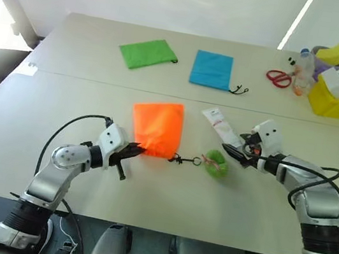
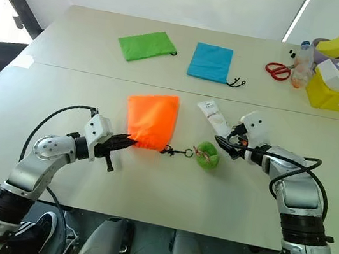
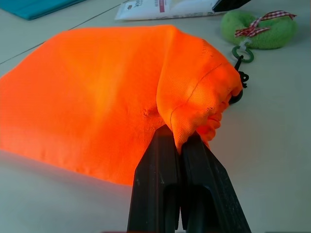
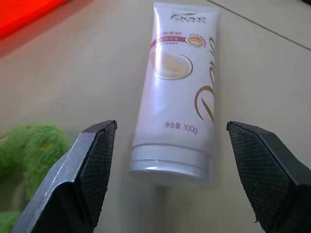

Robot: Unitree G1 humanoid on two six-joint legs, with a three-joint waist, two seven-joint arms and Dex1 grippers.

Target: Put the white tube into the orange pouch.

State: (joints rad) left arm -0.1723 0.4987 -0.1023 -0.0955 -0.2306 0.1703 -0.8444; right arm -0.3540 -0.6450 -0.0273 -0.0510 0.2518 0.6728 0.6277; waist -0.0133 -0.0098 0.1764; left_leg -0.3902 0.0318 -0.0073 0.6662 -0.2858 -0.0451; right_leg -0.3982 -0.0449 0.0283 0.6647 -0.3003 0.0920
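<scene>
The pale table (image 1: 53, 167) carries orange pouch (image 1: 156, 127), white tube (image 1: 220, 123), green pouch (image 1: 146, 54), blue pouch (image 1: 211, 69), scissors (image 1: 279, 78), yellow bin (image 1: 338, 102).

Tube (image 1: 221, 123) right of pouch (image 1: 156, 127), pom-pom (image 1: 216, 164) in front of tube

Orange pouch (image 1: 156, 127), white tube (image 4: 177, 97) with reddish print, green pom-pom (image 1: 216, 163), black pincer fingers (image 4: 95, 165).

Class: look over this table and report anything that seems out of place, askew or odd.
Only the orange pouch looks odd: its near left corner is bunched and lifted off the table, pinched in the left gripper. The white tube lies flat, undamaged.
</scene>
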